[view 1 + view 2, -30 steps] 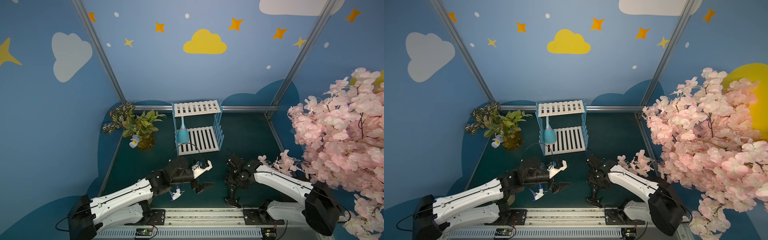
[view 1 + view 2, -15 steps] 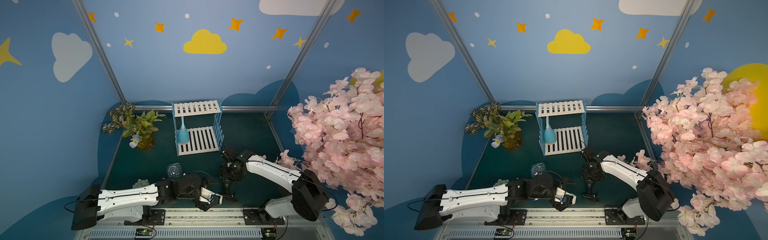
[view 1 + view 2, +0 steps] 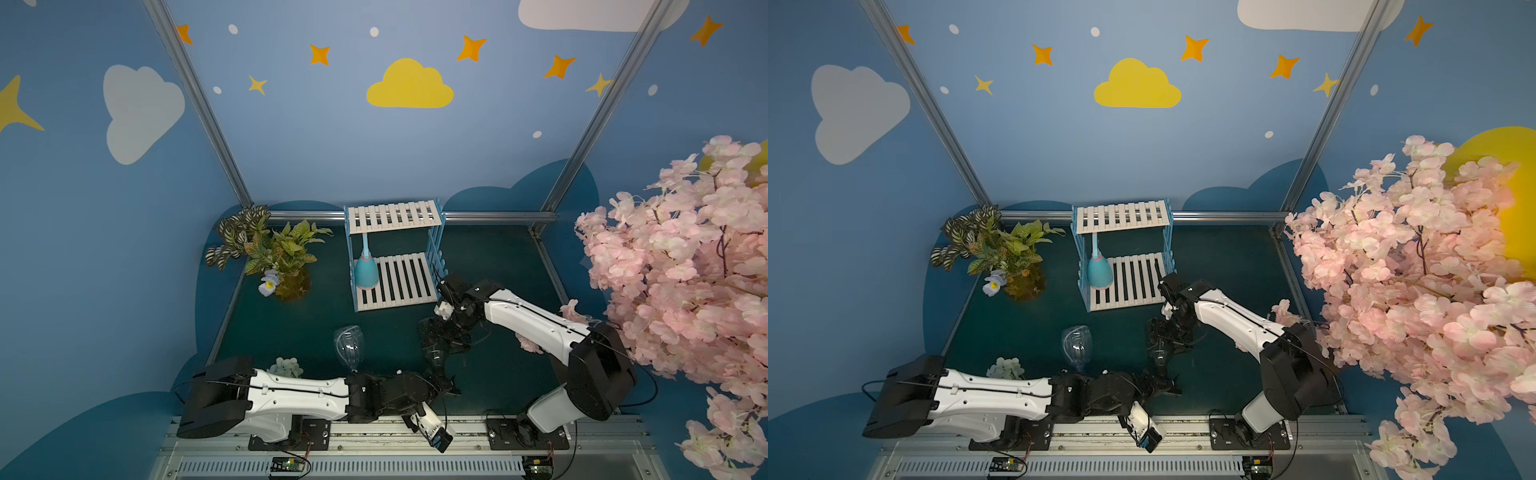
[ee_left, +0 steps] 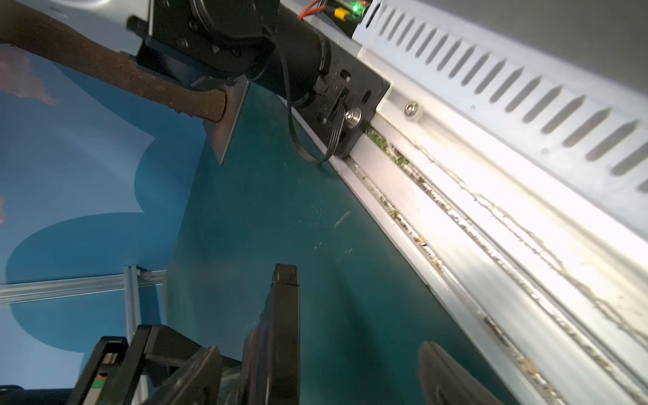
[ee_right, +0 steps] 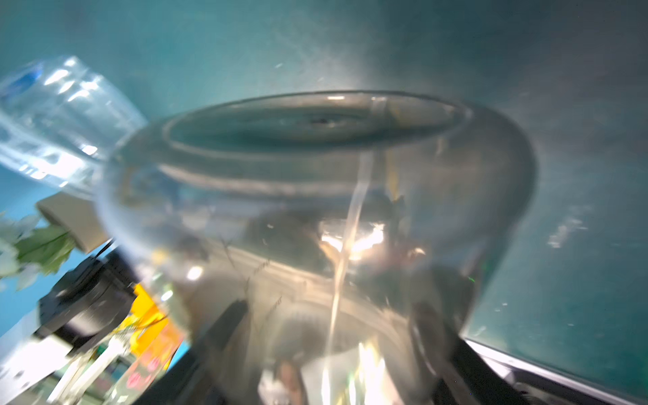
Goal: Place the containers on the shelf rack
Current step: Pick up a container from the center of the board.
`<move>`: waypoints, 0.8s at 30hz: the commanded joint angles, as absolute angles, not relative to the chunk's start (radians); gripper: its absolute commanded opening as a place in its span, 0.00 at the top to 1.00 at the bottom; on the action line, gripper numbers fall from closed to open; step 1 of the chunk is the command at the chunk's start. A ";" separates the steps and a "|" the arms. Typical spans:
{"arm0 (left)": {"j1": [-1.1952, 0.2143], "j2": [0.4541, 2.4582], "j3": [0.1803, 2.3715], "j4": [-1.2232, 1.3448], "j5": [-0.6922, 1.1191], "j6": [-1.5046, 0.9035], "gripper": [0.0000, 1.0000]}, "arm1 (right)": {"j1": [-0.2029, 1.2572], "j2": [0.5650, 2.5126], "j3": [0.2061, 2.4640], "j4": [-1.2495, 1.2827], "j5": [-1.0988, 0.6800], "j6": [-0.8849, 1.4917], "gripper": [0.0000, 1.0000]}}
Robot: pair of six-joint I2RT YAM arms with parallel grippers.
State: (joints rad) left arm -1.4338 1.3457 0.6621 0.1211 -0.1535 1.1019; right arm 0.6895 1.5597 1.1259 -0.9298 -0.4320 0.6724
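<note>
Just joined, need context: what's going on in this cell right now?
Two arms are loading spray bottles onto the shelf rack. The light blue bottle stands on its lower shelf. The right gripper appears to grip the smoky black bottle in front of the rack. The clear bottle lies on the table, not yet placed. The left gripper is open and empty near the front rail.

Blue bottle shelved; clear bottle, smoky bottle unshelved.

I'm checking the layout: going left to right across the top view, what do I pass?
Potted plants → clear bottle → black bottle → blossom tree. Rack and blue bottle overlap the clear one's span, so skipped.
</note>
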 commanded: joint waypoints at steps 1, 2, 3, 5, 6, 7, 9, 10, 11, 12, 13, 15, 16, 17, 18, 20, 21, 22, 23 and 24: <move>-1.435 1.367 0.712 0.177 -0.203 1.170 0.13 | 0.688 1.572 1.160 -0.971 -0.506 0.654 0.32; -1.434 1.374 0.721 0.180 -0.204 1.162 0.15 | 0.689 1.575 1.164 -0.971 -0.511 0.654 0.32; -1.434 1.380 0.728 0.188 -0.206 1.157 0.18 | 0.689 1.577 1.166 -0.971 -0.513 0.654 0.32; -1.427 1.391 0.739 0.194 -0.213 1.159 0.24 | 0.690 1.579 1.170 -0.971 -0.516 0.651 0.33; -1.423 1.398 0.745 0.194 -0.218 1.165 0.26 | 0.690 1.580 1.171 -0.973 -0.519 0.649 0.33; -1.420 1.404 0.750 0.190 -0.224 1.173 0.30 | 0.692 1.581 1.171 -0.975 -0.521 0.647 0.33; -1.415 1.409 0.756 0.185 -0.233 1.181 0.39 | 0.693 1.582 1.173 -0.977 -0.525 0.641 0.33; -1.413 1.408 0.759 0.177 -0.233 1.185 0.43 | 0.693 1.582 1.173 -0.981 -0.523 0.638 0.33; -1.413 1.407 0.759 0.169 -0.232 1.188 0.48 | 0.693 1.582 1.173 -0.982 -0.523 0.636 0.33; -1.411 1.407 0.759 0.159 -0.231 1.193 0.51 | 0.693 1.582 1.173 -0.984 -0.523 0.634 0.33; -1.411 1.407 0.759 0.151 -0.233 1.199 0.54 | 0.692 1.584 1.173 -0.985 -0.523 0.631 0.33; -1.409 1.406 0.756 0.141 -0.244 1.210 0.60 | 0.691 1.587 1.174 -0.986 -0.527 0.628 0.33; -1.406 1.403 0.754 0.137 -0.249 1.217 0.63 | 0.692 1.588 1.175 -0.988 -0.527 0.626 0.33; -1.402 1.398 0.753 0.131 -0.250 1.221 0.64 | 0.692 1.589 1.177 -0.989 -0.528 0.624 0.33; -1.397 1.392 0.754 0.125 -0.249 1.223 0.66 | 0.692 1.589 1.177 -0.991 -0.528 0.622 0.33; -1.391 1.379 0.756 0.104 -0.246 1.221 0.69 | 0.692 1.591 1.179 -0.995 -0.526 0.616 0.33; -1.390 1.371 0.757 0.098 -0.242 1.220 0.69 | 0.690 1.591 1.180 -0.997 -0.524 0.614 0.32; -1.390 1.360 0.755 0.091 -0.233 1.217 0.69 | 0.690 1.591 1.181 -0.998 -0.521 0.611 0.30; -1.390 1.350 0.755 0.083 -0.225 1.209 0.71 | 0.688 1.590 1.181 -0.998 -0.517 0.607 0.29; -1.390 1.340 0.755 0.078 -0.220 1.197 0.78 | 0.681 1.587 1.181 -0.996 -0.504 0.603 0.25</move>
State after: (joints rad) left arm -1.4033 1.3849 0.7406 0.1108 -0.2119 1.2282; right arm 0.6880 1.5848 1.1603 -0.9478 -0.5079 0.6392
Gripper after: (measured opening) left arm 0.244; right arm 0.754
